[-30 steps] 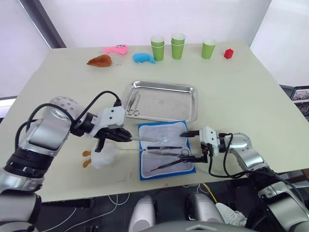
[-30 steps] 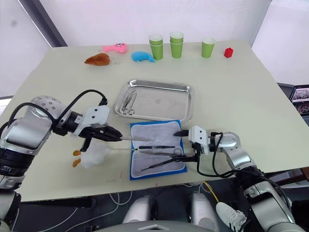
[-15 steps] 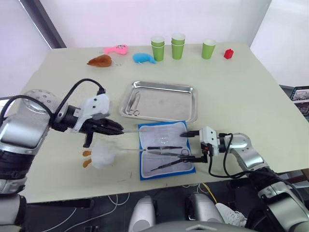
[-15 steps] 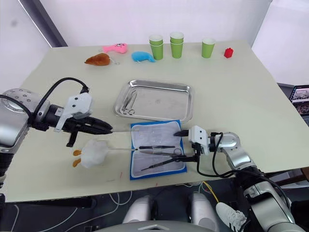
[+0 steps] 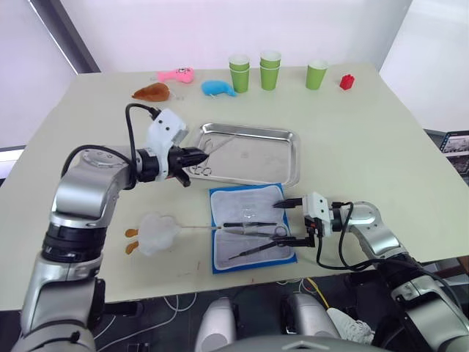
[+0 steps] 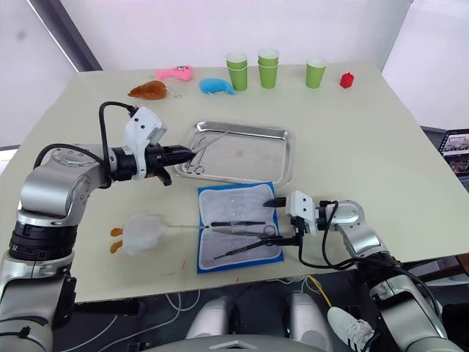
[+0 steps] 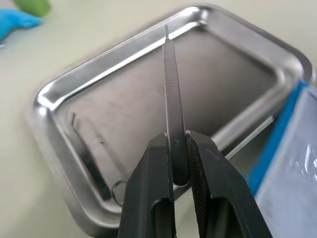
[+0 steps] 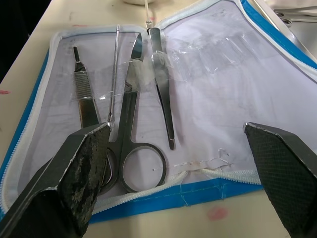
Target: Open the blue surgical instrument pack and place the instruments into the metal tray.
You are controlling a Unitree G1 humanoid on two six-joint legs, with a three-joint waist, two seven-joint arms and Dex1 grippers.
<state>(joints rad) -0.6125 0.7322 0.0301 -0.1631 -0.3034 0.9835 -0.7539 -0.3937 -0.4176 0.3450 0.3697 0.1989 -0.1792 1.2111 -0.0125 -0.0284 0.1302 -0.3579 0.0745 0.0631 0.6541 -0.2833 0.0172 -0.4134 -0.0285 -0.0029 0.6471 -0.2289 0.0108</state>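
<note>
Left hand [image 5: 192,155] clamped on slim scalpel handle [image 7: 172,99], tip reaching over metal tray [image 5: 287,158]; tool's long axis ran from hand toward tray's middle, so release likely needs only short reach forward. Tray already held ring-handled instruments [image 5: 204,157] at its left end. Blue surgical instrument pack [image 5: 217,258] lay open near worktop's front edge, scissors [image 8: 132,124] and forceps [image 8: 162,94] inside. Right hand [image 5: 296,221], fingers apart, hovered at pack's right side.
</note>
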